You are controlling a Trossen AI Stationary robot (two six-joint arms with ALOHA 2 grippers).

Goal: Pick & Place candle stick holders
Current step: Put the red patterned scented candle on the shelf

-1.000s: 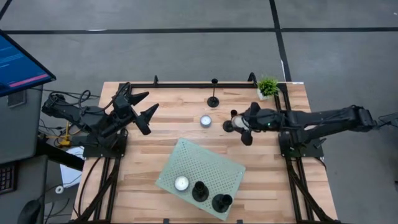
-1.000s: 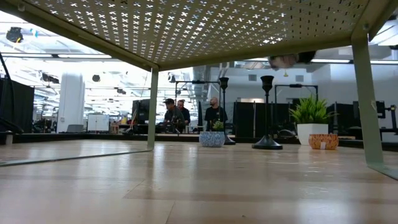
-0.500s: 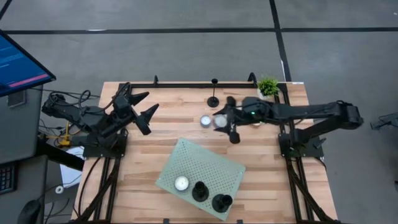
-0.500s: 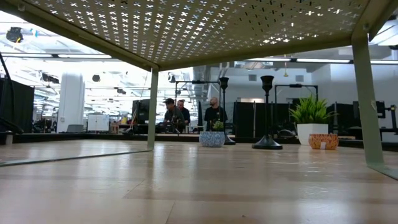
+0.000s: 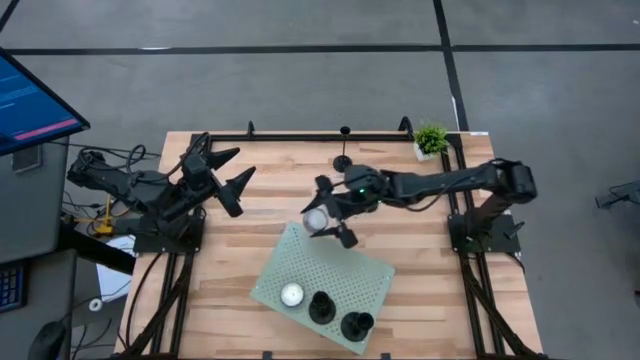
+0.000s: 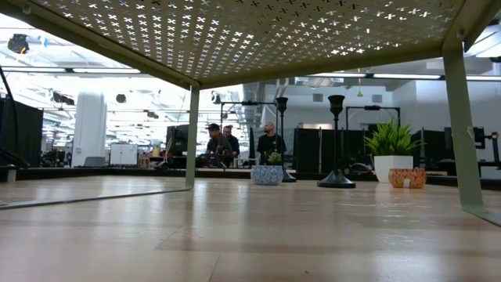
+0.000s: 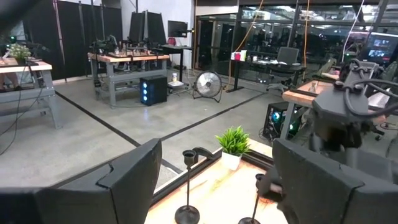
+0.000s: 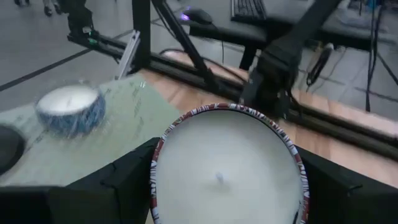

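My right gripper reaches over the far corner of the green perforated tray, shut on a white candle with a red-patterned rim. One black candle stick holder stands on its round base near the table's far edge. Two more stand on the tray beside a blue-patterned candle. The low view shows two holders upright on the wood. My left gripper waits open at the table's left, raised. My right gripper pinches the candle's round side wall between its two fingers, one on either side. The fingers come from the table's right, slanting a little downward. The candle sits top up, lifted clear above the tray's far corner.
A small potted plant stands at the far right corner. In the low view a blue-patterned candle and an orange-patterned one rest on the wood near the far edge. People stand in the room beyond. A monitor sits off the table's left.
My right gripper has swung from right of centre toward the table's left and slightly nearer, rolling as it went, and now hangs over the tray's far corner. The candle has travelled with it, clear of the table.
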